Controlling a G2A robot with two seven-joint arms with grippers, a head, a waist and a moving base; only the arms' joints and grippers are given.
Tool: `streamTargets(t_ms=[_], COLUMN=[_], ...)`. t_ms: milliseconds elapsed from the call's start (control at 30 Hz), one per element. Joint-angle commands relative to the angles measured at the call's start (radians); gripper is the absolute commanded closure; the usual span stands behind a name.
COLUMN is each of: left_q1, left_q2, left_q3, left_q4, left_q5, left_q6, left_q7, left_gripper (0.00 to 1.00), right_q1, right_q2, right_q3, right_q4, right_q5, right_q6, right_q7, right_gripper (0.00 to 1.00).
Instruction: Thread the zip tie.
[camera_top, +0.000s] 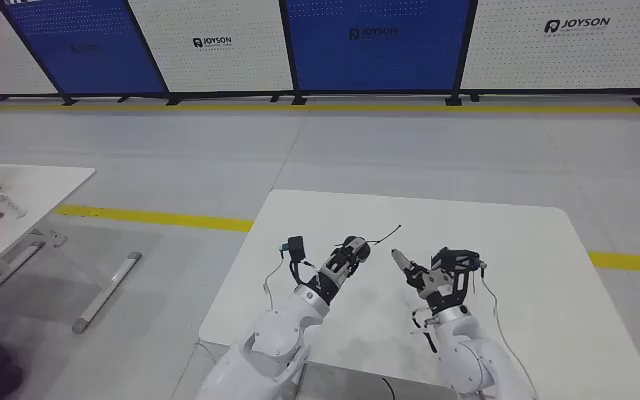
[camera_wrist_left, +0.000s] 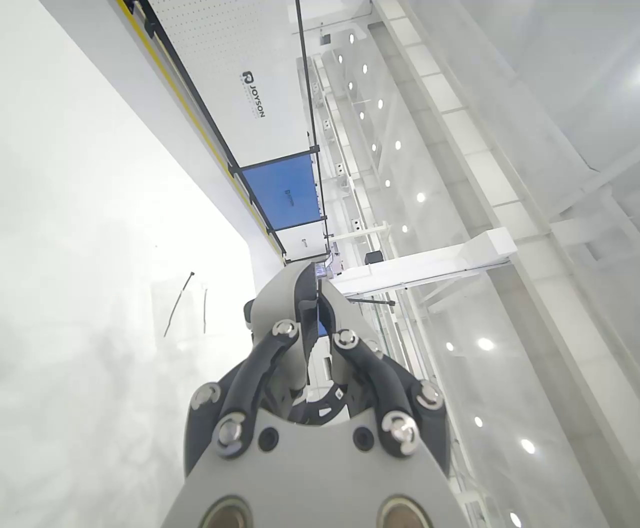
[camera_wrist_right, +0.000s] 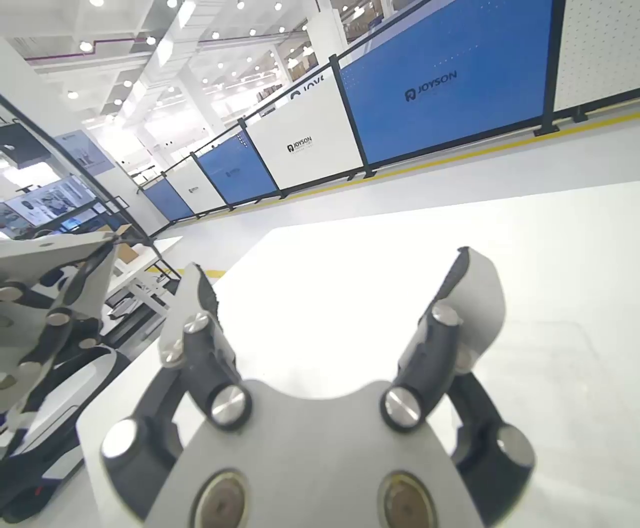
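A black zip tie (camera_top: 384, 237) is held above the white table (camera_top: 500, 240), stretched out thin and nearly straight, sticking out from the tips of the left gripper (camera_top: 357, 247) toward the right arm; in the left wrist view the zip tie (camera_wrist_left: 178, 304) sticks out beside the closed fingers (camera_wrist_left: 292, 300); the left gripper (camera_wrist_left: 316, 282) has its pincer closed, the tips pressed together with the tie pinched between them; the right gripper (camera_top: 410, 265) hovers over the table just beside the left one, on the other side of the tie; seen from its own wrist, the right gripper (camera_wrist_right: 327, 262) has its pincer spread wide, holding nothing, with bare table (camera_wrist_right: 350, 240) showing between the fingers (camera_wrist_right: 472, 280); the left gripper (camera_wrist_right: 50, 300) shows at the edge of that same view; behind the table, blue and white partition panels (camera_top: 375, 45) stand along a yellow floor line (camera_top: 150, 215)
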Motion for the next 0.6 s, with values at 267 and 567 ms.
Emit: streamTargets(t_ms=[267,567], left_q1=[-0.011,-0.017], left_q2=[-0.004,-0.006], left_q3=[0.020,0.031], left_q4=[0.003,0.010], left_q5=[0.014,0.022], left_q6=[0.001,0.001], left_q7=[0.018,0.020], left_gripper=[1.00,1.00], right_q1=[0.039,0.036], right_q2=[0.002,0.001], right_q3=[0.004,-0.006], right_q4=[0.014,0.008], right_q5=[0.036,0.108], right_q6=[0.006,-0.046], right_q7=[0.142,0.174], right_gripper=[0.00,0.00])
